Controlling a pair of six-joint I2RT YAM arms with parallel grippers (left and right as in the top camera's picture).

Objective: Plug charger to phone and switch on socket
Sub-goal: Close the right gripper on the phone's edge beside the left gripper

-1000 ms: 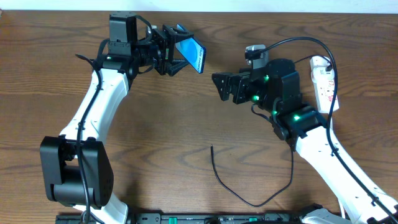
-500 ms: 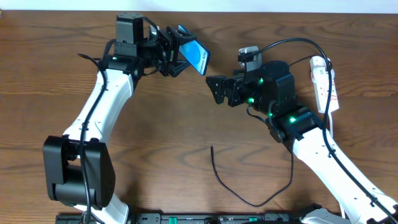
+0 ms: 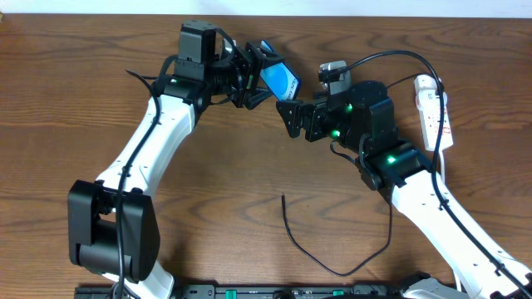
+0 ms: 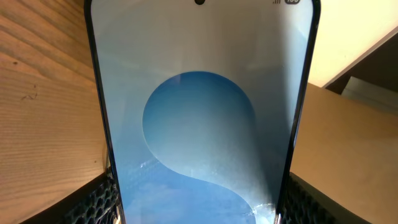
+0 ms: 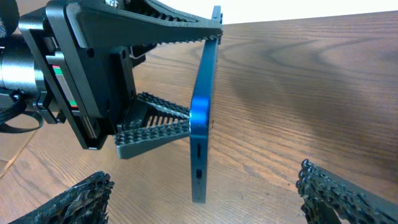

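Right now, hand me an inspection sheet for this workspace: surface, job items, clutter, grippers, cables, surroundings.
Surface: brown wooden table.
Job's things: phone held in the air, screen lit blue; charger cable loose on the table, tip not in the phone; power strip at the right edge, switch state unreadable.
Clutter: nothing seen.
Grippers: left gripper shut on the phone; right gripper open, empty, facing the phone's edge.
Cables: robot cables loop over the right arm.
Surroundings: pale strip beyond the far table edge.

White arm links [image 3: 143, 151], black joints [image 3: 104, 228], ribbed black pincer fingers [image 5: 155, 130], green lights [image 3: 356, 105], thin black cables [image 3: 384, 55].
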